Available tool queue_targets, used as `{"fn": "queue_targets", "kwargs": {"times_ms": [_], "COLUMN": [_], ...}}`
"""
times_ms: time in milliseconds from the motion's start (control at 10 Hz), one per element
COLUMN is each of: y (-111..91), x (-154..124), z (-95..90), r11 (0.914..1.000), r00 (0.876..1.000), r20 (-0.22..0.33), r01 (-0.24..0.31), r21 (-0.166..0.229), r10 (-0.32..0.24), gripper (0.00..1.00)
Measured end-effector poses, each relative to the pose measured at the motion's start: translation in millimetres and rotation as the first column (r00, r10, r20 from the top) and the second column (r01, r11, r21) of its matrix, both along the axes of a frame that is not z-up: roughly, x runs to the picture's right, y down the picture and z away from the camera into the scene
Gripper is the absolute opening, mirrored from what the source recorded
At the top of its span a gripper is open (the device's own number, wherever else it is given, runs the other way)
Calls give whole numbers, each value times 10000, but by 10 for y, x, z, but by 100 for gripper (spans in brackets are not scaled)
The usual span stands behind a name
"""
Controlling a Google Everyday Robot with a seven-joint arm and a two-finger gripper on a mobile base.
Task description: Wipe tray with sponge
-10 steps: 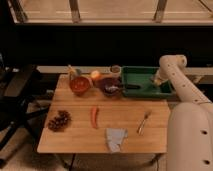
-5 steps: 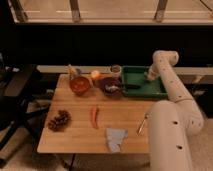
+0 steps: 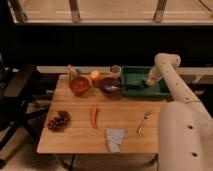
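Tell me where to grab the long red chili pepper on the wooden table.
Probably its middle, from straight above, closing across its narrow width: the long red chili pepper lies flat, lengthwise front to back. The claw is over the green plastic tray, far right.

No readable text, label, brand, number or sign anywhere: none on tray (image 3: pixel 134 76), none on wooden table (image 3: pixel 80 137). Gripper (image 3: pixel 149 81) inside tray, near its middle, below white arm (image 3: pixel 172 85).
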State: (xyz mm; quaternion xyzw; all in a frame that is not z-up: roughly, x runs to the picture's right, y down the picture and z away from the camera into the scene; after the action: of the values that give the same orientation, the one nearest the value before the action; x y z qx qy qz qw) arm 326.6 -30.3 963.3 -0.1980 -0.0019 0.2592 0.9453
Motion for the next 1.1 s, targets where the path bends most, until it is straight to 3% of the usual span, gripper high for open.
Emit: {"fn": "queue_targets", "kwargs": {"times_ms": [200,400,800,1100], "y": [243,363,362,261], "x": [-84,-37,-51,82], "z": [-322,-495,-507,-430], "r11": [9971,9916,9908,9923], "r00": [9956,9890,9879,9936], "r20": [633,949,986,244], "r01": [712,1190,1248,1117], "r21": [-283,-516,-517,-528], "r10": [-693,-1138,-1193,-1106], "gripper": [0,0,0,0]}}
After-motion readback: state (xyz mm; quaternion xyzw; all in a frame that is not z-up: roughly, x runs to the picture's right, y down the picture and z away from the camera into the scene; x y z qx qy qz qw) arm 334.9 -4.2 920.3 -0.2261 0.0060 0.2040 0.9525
